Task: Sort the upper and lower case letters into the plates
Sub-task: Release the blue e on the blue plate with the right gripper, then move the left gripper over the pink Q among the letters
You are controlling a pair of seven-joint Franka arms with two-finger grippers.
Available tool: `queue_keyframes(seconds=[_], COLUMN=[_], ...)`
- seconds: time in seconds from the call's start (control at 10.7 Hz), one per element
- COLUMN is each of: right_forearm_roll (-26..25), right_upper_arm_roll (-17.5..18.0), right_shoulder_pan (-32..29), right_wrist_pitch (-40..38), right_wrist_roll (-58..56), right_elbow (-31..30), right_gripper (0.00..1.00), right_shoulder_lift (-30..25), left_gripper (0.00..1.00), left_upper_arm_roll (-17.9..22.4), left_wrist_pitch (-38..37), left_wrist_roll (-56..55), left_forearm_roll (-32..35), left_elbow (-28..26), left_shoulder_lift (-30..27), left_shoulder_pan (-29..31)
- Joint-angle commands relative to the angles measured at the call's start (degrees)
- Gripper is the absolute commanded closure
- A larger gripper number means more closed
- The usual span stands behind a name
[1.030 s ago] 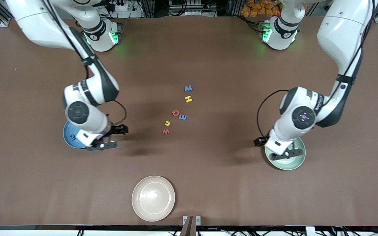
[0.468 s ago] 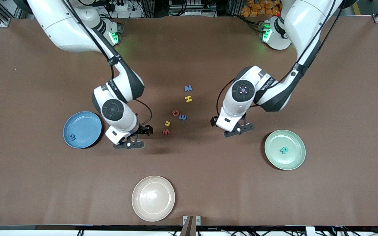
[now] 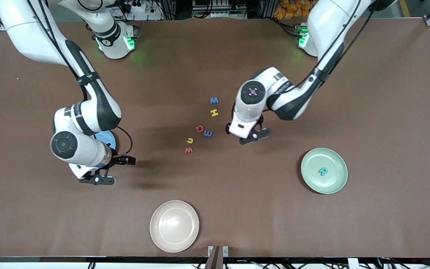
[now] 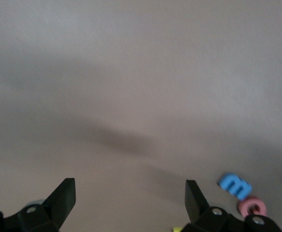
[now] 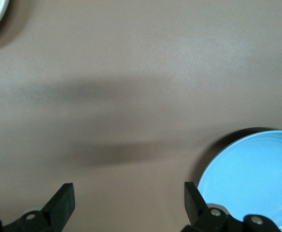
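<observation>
Left tool point(image 3: 254, 137) wide, empty, over table point(image 3: 386, 112) beside letter cluster point(image 3: 202, 125) at mid-table. Right tool point(image 3: 99, 178) wide, empty, over table just beside blue plate point(image 3: 107, 137), toward right arm's end. Green plate point(image 3: 324, 170) toward left arm's end holds teal letter point(image 3: 323, 171). Beige plate point(image 3: 174, 225) nearest front camera.

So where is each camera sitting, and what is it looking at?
Front view: high up across the brown table, facing both arms; shows the left gripper, the right gripper and six loose letters.
Left wrist view: on the left arm, looking down past its open fingers at the blue letter.
Right wrist view: on the right arm, over the sky blue plate.
Shared: front and left wrist views both show that blue letter.
</observation>
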Motion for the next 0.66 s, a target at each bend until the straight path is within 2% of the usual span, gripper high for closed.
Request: queue_keyframes(seconds=[0.0, 0.37, 0.56], right_forearm_roll=[0.7, 0.9, 0.5], right_upper_arm_roll=[0.9, 1.1, 1.0], right_shoulder_pan=[0.6, 2.0, 2.6], right_wrist_pitch=[-0.7, -2.1, -2.2], right_wrist_roll=[0.3, 1.1, 0.2], right_elbow=[0.3, 0.5, 0.5], right_gripper=[0.0, 0.0, 0.0], right_shoulder_lift=[-0.6, 0.0, 0.1], left_gripper=[0.0, 0.0, 0.0], left_upper_arm_roll=[0.3, 0.3, 0.9], left_wrist_pitch=[1.5, 6.0, 7.2], left_wrist_roll=[-4.5, -12.3, -19.7], left_forearm_roll=[0.6, 0.3, 0.4], left_elbow=[0.5, 1.1, 2.4], left_shoulder_lift=[0.6, 2.3, 4.0], left_shoulder_pan=[-1.6, -4.3, -7.8])
